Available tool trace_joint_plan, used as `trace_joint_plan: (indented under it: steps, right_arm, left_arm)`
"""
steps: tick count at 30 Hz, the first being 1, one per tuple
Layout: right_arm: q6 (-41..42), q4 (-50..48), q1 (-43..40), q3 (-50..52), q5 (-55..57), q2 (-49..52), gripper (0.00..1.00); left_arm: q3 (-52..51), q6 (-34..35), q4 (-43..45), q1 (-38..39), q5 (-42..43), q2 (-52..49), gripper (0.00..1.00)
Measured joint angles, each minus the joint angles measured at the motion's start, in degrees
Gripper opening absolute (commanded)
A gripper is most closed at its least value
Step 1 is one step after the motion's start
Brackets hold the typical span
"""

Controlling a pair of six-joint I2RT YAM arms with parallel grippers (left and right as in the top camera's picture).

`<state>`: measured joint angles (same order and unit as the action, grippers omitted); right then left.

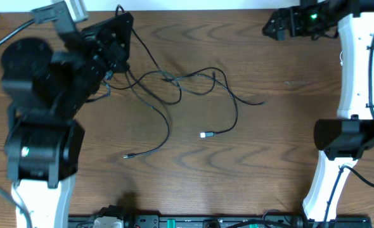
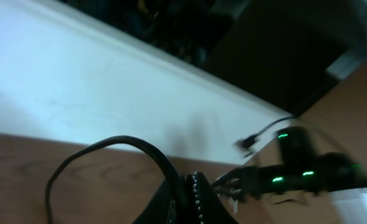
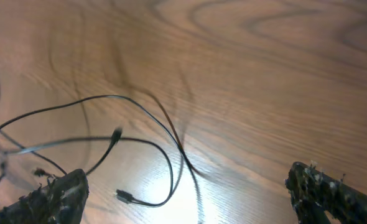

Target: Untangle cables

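Note:
Several thin black cables (image 1: 174,82) lie tangled on the wooden table's middle. One end has a small black plug (image 1: 127,156), another a silver plug (image 1: 204,134). I make out a bit of white cord beside the right arm. My left gripper (image 1: 120,24) is raised at the back left. In the left wrist view its jaws (image 2: 191,190) are shut on a black cable (image 2: 112,142) that loops up and into them. My right gripper (image 1: 274,26) is at the back right, open and empty. The right wrist view shows it (image 3: 193,199) above cable strands (image 3: 152,146) and a plug (image 3: 124,197).
The white wall edge (image 2: 96,87) runs along the table's back. The left arm's bulky black body (image 1: 44,95) covers the left side. The right arm's white base (image 1: 352,126) stands at the right edge. Equipment (image 1: 149,221) lines the front edge.

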<state>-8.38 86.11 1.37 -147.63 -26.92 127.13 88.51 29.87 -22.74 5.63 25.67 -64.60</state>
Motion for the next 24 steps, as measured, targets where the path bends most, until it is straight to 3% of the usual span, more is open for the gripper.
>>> trace_joint_plan:
  steps: [11,17,20,24]
  right_arm:
    - [-9.66,-1.27,9.42,8.59,-2.47,0.00,0.98]
    - [-15.58,-0.31,12.63,8.87,-8.28,0.00,0.97]
    - [-16.61,-0.31,14.56,8.87,-9.62,0.00,0.89]
    - [-16.35,-2.69,18.38,9.03,-9.90,0.00,0.89]
  left_arm:
    - [0.00,1.86,3.65,0.00,1.01,5.90,0.08]
    - [0.00,1.84,2.43,0.00,1.01,0.55,0.08]
    - [0.00,1.84,1.99,-0.17,1.07,-3.87,0.08]
    - [-0.04,2.49,3.17,-0.33,1.73,-8.44,0.08]
